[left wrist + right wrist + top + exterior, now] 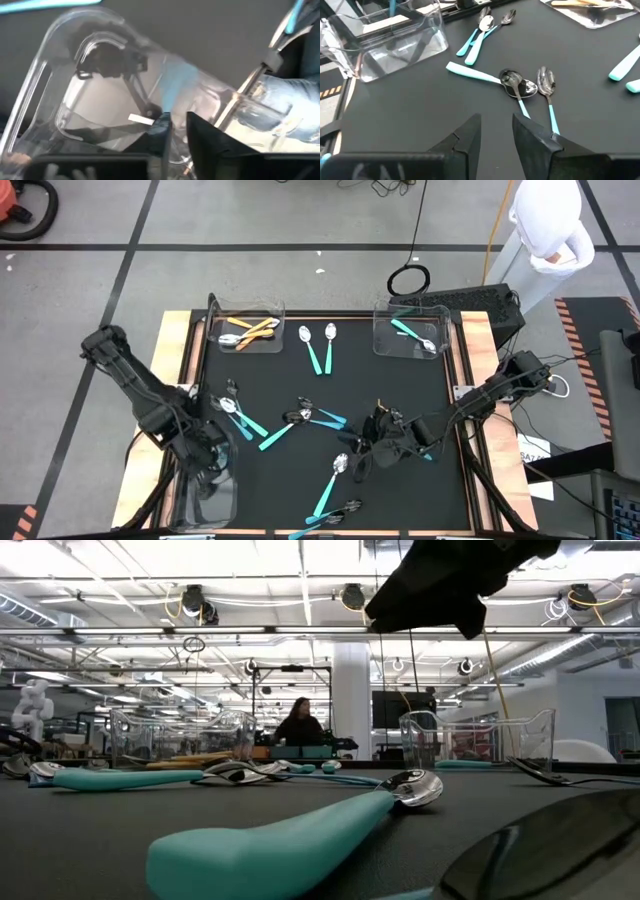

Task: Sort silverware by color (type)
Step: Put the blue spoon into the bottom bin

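Teal-handled silverware (330, 485) lies scattered across the black tabletop (400, 380). The right claw (496, 131) hovers above it, fingers parted, empty. The left claw (178, 137) hangs over a clear bin (205, 495), slightly parted, holding nothing. Large printed writing shows on a white paper at the high view's right edge.

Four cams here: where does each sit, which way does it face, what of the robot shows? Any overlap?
High: overhead, straight down on the mat; both arms, left claw, right claw.
Low: at mat level, looking across into the room; a dark arm part at top, a teal spoon up close.
Left wrist: on the left arm, facing a clear bin past its fingers.
Right wrist: on the right arm, facing spoons past its fingers.
Shared: high and right wrist both show the orange-spoon bin.
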Robot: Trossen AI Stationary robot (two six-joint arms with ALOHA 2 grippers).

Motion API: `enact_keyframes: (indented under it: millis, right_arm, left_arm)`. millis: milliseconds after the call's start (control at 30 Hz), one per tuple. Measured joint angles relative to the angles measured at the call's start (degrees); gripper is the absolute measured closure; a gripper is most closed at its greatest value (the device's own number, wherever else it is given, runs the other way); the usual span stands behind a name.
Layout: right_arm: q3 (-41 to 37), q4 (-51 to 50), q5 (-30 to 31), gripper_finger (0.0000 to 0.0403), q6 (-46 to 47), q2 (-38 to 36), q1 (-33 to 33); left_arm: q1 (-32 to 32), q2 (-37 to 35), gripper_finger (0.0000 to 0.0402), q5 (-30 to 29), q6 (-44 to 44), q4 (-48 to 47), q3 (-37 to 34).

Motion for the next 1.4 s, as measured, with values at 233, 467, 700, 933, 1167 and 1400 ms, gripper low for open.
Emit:
enact_keyframes:
  millis: [233,467,700,933,1167,1400]
  right_arm:
    - [0.0,-2.9,-0.1,0.0293,3.2,0.0,0.6]
    - [0.0,-11.2,-1.2,0.0293,12.0,0.3,0.2]
    - [0.0,-16.7,-1.1,0.0293,13.5,3.3,-3.3]
    - [0.0,-35.4,-11.6,0.0293,26.4,2.3,-3.4]
    - [0.0,-57.0,-20.2,0.0293,37.0,1.7,-0.2]
    - [-0.1,-60.8,-22.5,0.0293,39.6,1.7,1.0]
  left_arm:
    - [-1.4,0.1,0.0250,0.3,-2.4,0.2,-0.9]
    - [0.7,-0.1,0.0225,-7.7,1.1,-0.3,-0.9]
    - [5.1,-0.1,0.0224,-18.9,10.1,0.2,-0.9]
    - [6.0,0.1,0.0224,-34.7,18.1,2.1,-0.9]
    - [6.5,0.2,0.0223,-41.4,28.4,9.7,-0.9]
    - [6.5,0.2,0.0223,-41.4,30.4,12.8,-0.9]
